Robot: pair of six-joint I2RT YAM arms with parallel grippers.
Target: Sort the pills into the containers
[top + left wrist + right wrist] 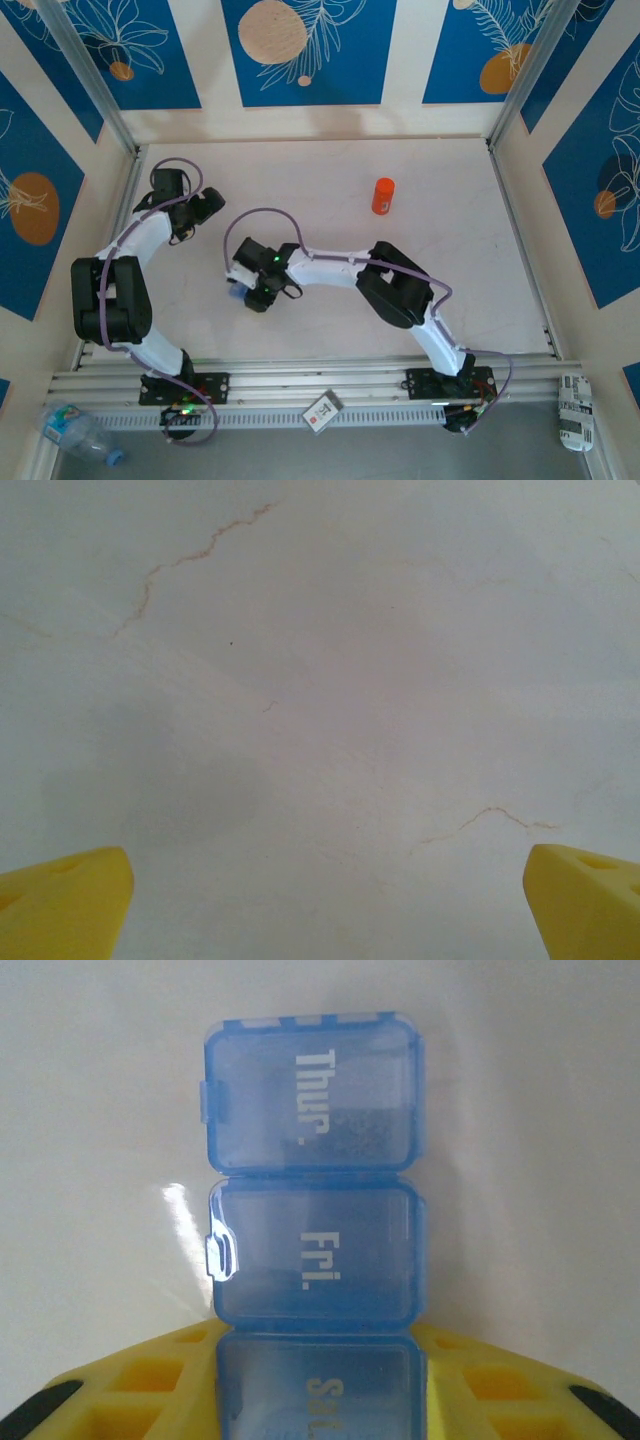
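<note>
- The right gripper (pixel 320 1400) is closed on the blue pill box (pixel 315 1255). One yellow finger (pixel 150 1390) is on each side of the part marked Sat.
- I think it grips that end so the box cannot slide, or so it can move the box.
- The box lies flat on the white table (pixel 450 260), left of the middle. The Thur. lid (pixel 315 1095) and the Fri. lid (pixel 330 1280) look shut, so a lid must open before any pill goes in.
- The left gripper (pixel 320 900) is wide open and holds nothing. It hangs over bare table, well apart from the box, maybe to stay out of the way.
- The orange bottle (pixel 383 195) stands upright far back on the right. I cannot tell what is inside.
</note>
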